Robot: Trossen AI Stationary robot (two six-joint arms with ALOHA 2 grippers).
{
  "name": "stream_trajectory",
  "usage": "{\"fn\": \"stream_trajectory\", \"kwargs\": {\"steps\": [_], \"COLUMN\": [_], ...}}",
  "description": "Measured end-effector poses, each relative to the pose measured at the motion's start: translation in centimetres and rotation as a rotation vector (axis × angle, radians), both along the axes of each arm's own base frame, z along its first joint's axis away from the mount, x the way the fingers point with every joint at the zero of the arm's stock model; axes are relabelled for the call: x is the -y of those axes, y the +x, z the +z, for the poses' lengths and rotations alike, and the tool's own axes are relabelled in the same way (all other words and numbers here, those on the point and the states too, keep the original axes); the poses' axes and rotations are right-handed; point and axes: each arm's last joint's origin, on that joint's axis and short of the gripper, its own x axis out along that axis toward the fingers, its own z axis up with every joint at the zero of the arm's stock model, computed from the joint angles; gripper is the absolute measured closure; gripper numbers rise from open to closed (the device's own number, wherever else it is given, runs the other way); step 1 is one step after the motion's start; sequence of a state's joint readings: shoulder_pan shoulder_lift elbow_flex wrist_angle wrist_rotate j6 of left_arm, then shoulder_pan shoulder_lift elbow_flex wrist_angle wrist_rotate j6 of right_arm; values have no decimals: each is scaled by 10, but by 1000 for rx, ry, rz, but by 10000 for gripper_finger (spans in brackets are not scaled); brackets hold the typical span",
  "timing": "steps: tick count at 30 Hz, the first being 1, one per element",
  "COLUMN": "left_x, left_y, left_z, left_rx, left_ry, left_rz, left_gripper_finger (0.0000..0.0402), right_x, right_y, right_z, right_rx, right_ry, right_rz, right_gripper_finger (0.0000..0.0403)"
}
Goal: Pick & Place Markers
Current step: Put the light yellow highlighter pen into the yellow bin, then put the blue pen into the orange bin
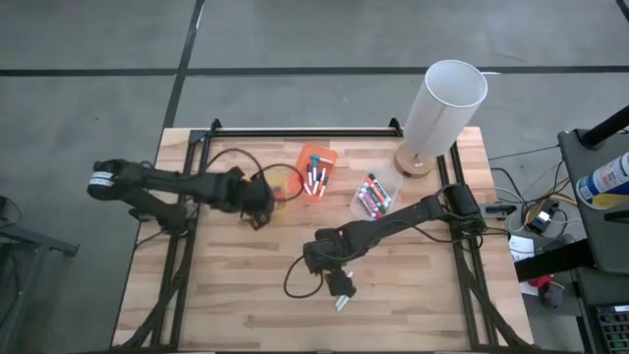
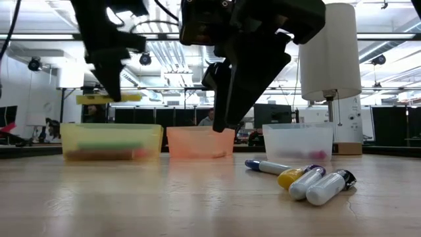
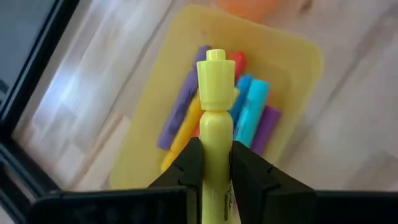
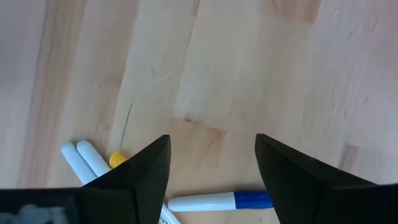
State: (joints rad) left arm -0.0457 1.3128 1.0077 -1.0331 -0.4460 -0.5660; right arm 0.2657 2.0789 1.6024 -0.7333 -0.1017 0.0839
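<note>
**A:** Where is the left gripper (image 3: pixel 214 171), and what does it carry?

**B:** It hangs above the yellow bin (image 3: pixel 298 68), at about nine o'clock from the orange bin (image 1: pixel 316 169) in the overhead view. Its fingers pinch a yellow highlighter (image 3: pixel 214 124) by the barrel, cap pointing out over the bin. I judge it is lined up for a drop, since purple, blue and yellow pens already lie inside.

**A:** And the right gripper (image 4: pixel 211 177)?

**B:** Low over the bare wood, fingers spread wide with nothing between them. The loose markers (image 2: pixel 306 179) lie just beside it, toward five o'clock from it seen from above: a blue-capped white one (image 4: pixel 221 200), two white ones and a yellow tip. It looks poised to choose one.

**A:** The clear bin (image 1: pixel 375 195)?

**B:** At three o'clock from the orange bin, already holding several markers.
</note>
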Motion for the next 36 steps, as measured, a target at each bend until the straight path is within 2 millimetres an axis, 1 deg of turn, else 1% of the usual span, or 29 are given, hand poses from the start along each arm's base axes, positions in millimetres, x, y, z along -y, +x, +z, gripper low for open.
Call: {"fn": "stream_trajectory", "kwargs": {"steps": [3, 6, 9, 11, 14, 18, 21, 25, 28, 31, 36], "left_x": [-15, -28, -37, -42, -45, -45, -45, -37, -27, -11, 24], "left_y": [8, 12, 11, 11, 11, 12, 12, 11, 12, 11, 2], "left_z": [-6, -19, -29, -32, -36, -34, -27, -15, -3, 10, 35], "left_rx": [-2, -33, -60, -68, -86, -68, -31, 49, 175, 293, 534], "left_ry": [-20, -96, -103, -91, -86, -88, -87, -89, -104, -126, -181], "left_rz": [-17, -59, 5, 30, 20, 23, 37, 36, 5, -48, -166], "left_gripper_finger": [351, 351, 343, 330, 296, 249, 228, 224, 224, 223, 223], "right_x": [0, 0, 0, 0, 0, 0, 0, 0, 2, 4, 5], "right_y": [1, 1, 1, 1, 1, 1, 1, 0, -1, -7, -12], "right_z": [0, 0, 0, 0, 0, 0, 0, 0, -1, -3, -4], "right_rx": [10, 11, 11, 11, 11, 10, 2, -27, -65, -135, -193], "right_ry": [2, 2, 2, 2, 2, 3, 17, 51, 77, 63, 56], "right_rz": [1, 2, 4, 5, 5, 0, -39, -146, -256, -361, -424], "right_gripper_finger": [177, 177, 177, 177, 177, 177, 177, 177, 177, 177, 177]}}
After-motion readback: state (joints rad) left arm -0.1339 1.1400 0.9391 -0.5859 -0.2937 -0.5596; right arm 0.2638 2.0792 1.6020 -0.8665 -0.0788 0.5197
